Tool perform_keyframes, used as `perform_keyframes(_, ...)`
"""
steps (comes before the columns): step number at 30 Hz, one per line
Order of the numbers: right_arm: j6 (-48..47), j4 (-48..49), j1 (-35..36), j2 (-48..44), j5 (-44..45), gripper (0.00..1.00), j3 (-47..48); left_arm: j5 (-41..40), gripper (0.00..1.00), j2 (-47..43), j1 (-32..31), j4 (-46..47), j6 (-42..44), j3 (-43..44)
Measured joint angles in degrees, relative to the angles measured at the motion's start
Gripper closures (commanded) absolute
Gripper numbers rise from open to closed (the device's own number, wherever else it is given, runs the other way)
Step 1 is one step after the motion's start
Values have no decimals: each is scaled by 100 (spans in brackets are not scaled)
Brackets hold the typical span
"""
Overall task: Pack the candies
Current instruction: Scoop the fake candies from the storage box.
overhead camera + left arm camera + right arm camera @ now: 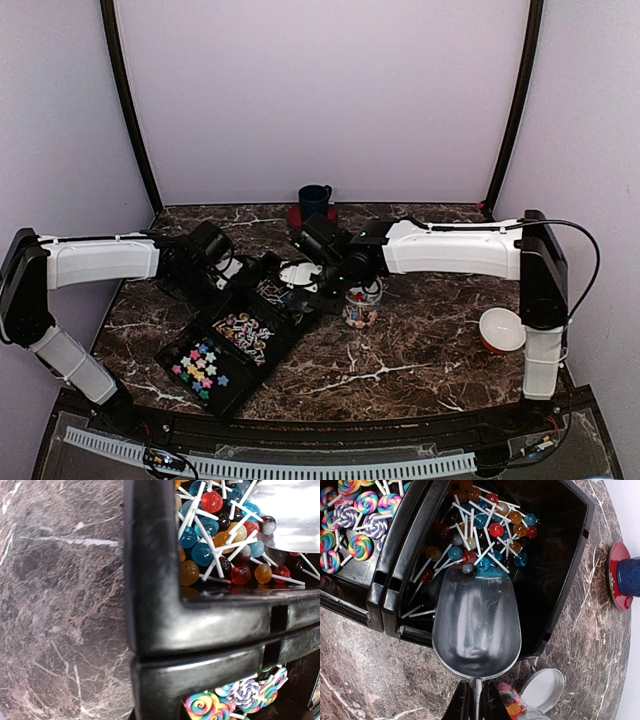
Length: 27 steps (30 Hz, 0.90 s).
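Your right gripper (472, 705) is clamped on the handle of the metal scoop (476, 622). The scoop's mouth sits against the ball lollipops (487, 530) in the end compartment of the black tray (565, 540). Swirl lollipops (357, 525) fill the next compartment, star candies (200, 365) the near one. The jar (360, 308), holding some candy, stands just beside the tray. Your left gripper (228, 268) is closed at the tray's left rim; you can't tell if it pinches it.

Glossy candies (202, 554), plastic tray (155, 605), shiny metal scoop (476, 625) — polished marble table (60, 605).
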Motion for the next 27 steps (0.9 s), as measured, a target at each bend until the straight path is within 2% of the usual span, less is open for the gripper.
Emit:
perform_keyframes(9,-247,407,4,4,-33,100,-136,-234,100,-122,35,-133,-15,-15)
perform_keyframes(14,286,-271,-72,339,-291,100,608,-315,100,-122,22,-192,-188,-15)
perform_keyframes(27,1609,-562,-96,85,-1091,100,391,389,100,-201,-142,120,-409,-345)
